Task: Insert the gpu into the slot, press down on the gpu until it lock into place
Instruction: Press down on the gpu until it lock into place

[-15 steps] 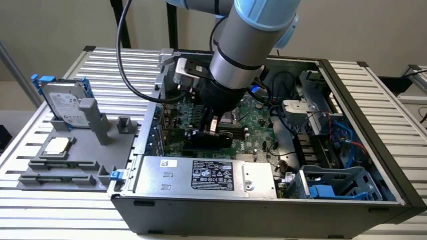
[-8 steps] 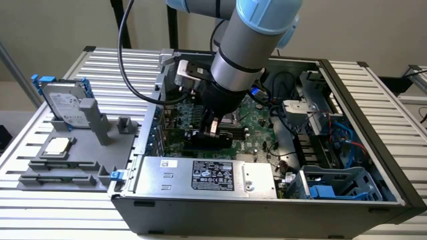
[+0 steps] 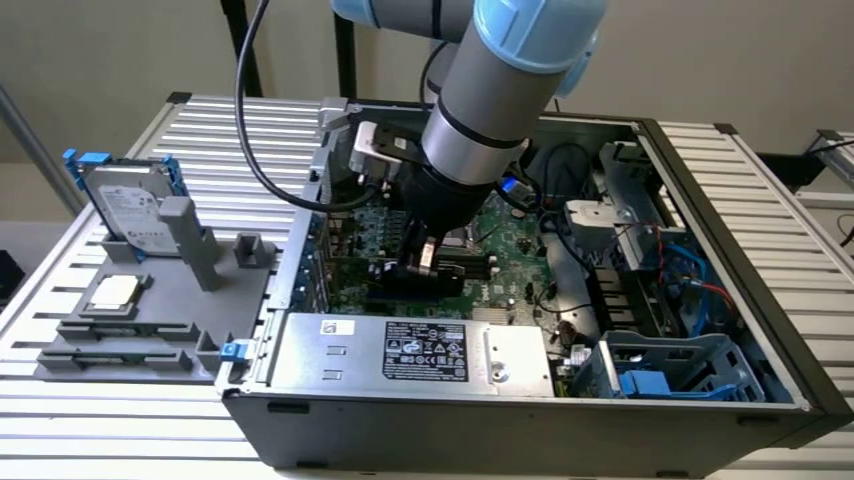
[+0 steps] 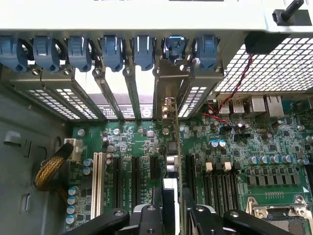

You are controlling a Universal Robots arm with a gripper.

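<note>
- On the exterior view's left, a silver hard drive with blue clips stood upright in a grey fixture on the slatted table.
- Just right of it sat the open computer case, with the power supply along its near wall.
- The gripper hung down inside the case over the green motherboard.
- Its fingers were drawn narrow around the gpu, which stood edge-on, running from the bracket at the rear wall toward the gripper.
- The slot was hidden beneath the card; whether the card was fully seated could not be told.
- Black expansion slots and a white one lay beside it, and black memory slots on its other side.
</note>
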